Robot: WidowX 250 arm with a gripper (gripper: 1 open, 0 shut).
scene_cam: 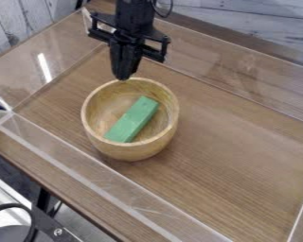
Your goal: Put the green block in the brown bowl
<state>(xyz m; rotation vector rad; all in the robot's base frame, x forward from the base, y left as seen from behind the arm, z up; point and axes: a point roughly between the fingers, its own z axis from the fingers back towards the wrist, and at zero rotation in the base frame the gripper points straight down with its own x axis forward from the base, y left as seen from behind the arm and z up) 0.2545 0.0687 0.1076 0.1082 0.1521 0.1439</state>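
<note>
The green block (133, 119) lies inside the brown bowl (98, 101), slanting from the lower left to the upper right of its hollow. My gripper (124, 72) hangs just above the bowl's far rim, pointing down, its black fingers pressed together with nothing between them. It does not touch the block.
The bowl stands on a wood-grain table top (230, 142) enclosed by low clear plastic walls (65, 170). A pale wall runs along the back right.
</note>
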